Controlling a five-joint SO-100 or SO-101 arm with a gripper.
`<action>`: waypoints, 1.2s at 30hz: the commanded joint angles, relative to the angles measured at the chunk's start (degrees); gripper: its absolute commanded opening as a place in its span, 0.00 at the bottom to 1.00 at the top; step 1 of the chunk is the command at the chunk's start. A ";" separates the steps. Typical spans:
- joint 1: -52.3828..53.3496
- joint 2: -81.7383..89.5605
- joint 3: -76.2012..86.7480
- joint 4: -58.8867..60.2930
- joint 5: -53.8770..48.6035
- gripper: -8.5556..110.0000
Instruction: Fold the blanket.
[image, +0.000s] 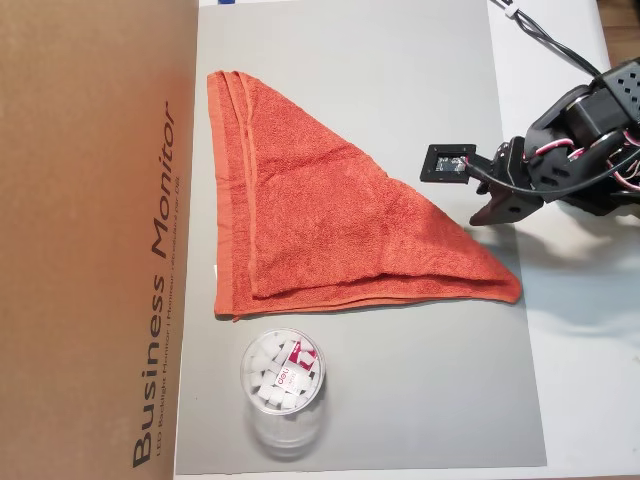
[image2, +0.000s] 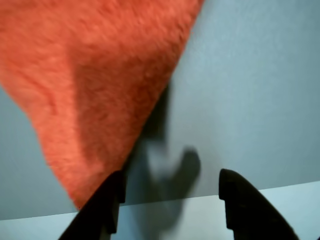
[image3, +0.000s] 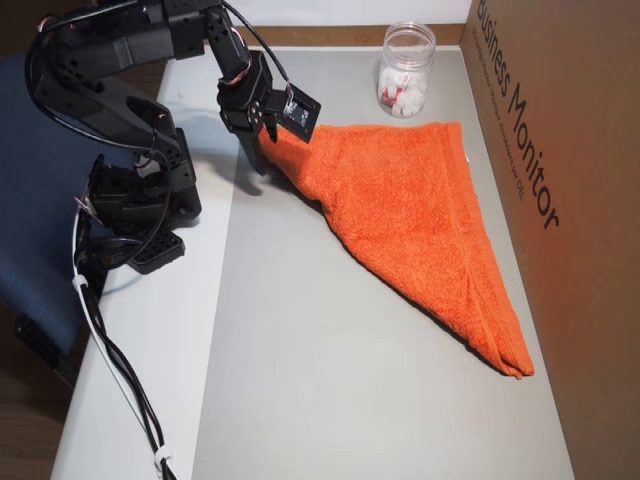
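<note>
The blanket (image: 320, 220) is an orange-red terry towel lying folded into a triangle on the grey mat (image: 400, 400). Its hemmed edges run along the left and bottom sides in this overhead view. My gripper (image: 490, 212) hovers beside the sloping edge near the triangle's right corner, at the mat's right edge. In the wrist view the two black fingers stand apart, so the gripper (image2: 170, 180) is open with only bare mat between them. The blanket's corner (image2: 100, 75) ends beside the left finger (image2: 107, 200). In the other overhead view the gripper (image3: 255, 170) sits at the blanket's (image3: 410, 200) upper-left tip.
A clear plastic tub (image: 283, 380) of white pieces stands on the mat just below the blanket's hem. A brown cardboard box (image: 90, 240) printed "Business Monitor" borders the mat's left side. The arm's base (image3: 130, 190) and cables (image3: 110, 340) occupy the white table strip.
</note>
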 joint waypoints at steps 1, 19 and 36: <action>-2.72 1.23 1.58 -2.55 1.67 0.23; -17.58 0.18 11.78 -20.21 7.56 0.24; -19.86 -12.04 14.15 -36.65 14.50 0.23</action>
